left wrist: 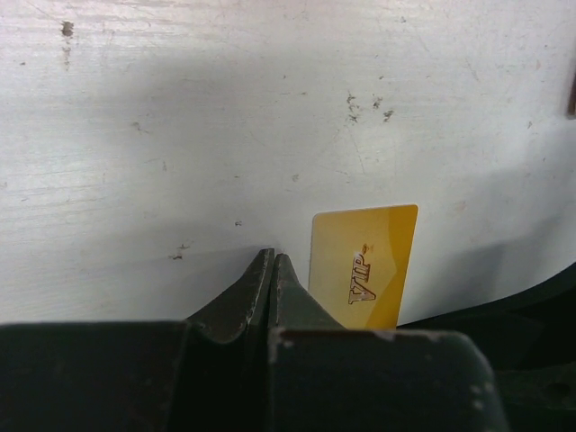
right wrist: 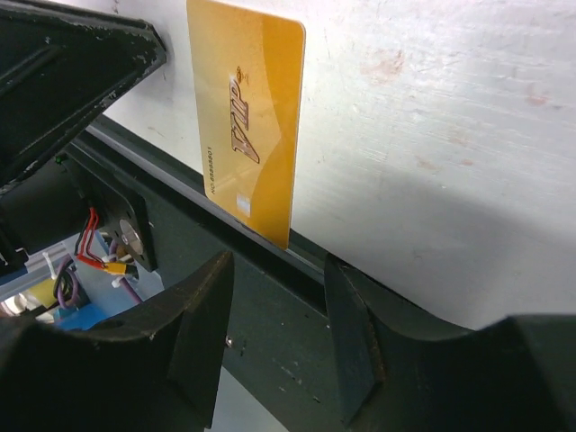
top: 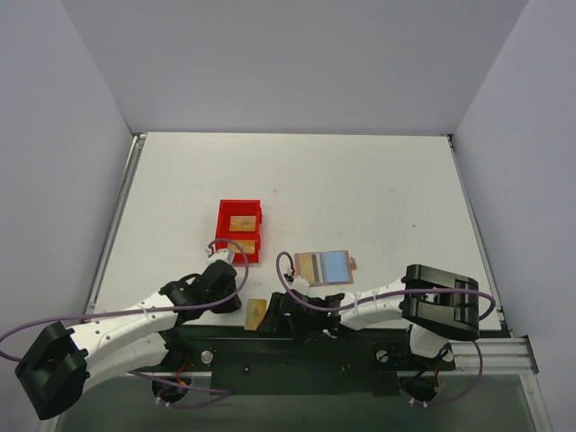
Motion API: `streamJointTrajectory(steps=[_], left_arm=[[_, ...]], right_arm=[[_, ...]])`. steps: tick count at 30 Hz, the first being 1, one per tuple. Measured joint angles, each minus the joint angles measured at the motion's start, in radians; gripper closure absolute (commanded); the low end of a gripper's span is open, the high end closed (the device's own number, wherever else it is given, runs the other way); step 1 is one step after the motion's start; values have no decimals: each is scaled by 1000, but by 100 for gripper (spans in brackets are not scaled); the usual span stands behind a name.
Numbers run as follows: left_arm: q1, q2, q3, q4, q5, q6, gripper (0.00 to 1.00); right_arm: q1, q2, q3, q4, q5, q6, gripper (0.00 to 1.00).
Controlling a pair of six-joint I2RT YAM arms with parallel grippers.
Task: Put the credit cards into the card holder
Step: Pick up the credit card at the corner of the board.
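One gold credit card (top: 256, 312) lies flat at the near edge of the white worktop (top: 360, 189), face with the letters VIP up. Its near end sticks out past the edge, over the dark base rail (top: 297, 360). Neither arm touches it.

The left fingers (left wrist: 243, 297) are clenched tight against each other with nothing between them. Their tips sit just left of the card, with a narrow strip of bare worktop between. Whether the tips touch the surface cannot be told.

The right fingers (right wrist: 202, 324) stand apart, released, and the gap between them is empty. They hang over the rail on the near side of the card, pointing toward its overhanging end but short of it.

The card holder (top: 324, 266) lies open and flat on the worktop, to the right of the card and a little farther back. Its inside faces up, with a striped tan part on the left and a light blue part on the right. A small clasp tab shows at its right edge.

A red bin (top: 222, 225) stands farther back and to the left of the holder. Two more credit cards (top: 241, 221) lie inside it, one in the far part and one in the near part
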Motion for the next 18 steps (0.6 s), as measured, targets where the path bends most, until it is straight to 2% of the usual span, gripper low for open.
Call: streamJointTrajectory(steps=[10,18], left_arm=[[-19,14,-14,64,23,0,100],[-40,26,-27,118,30,-6,100]], right_arm=[[8,46,-19,89,-17,45,59],[6,84,-76,266,-29,76,64]])
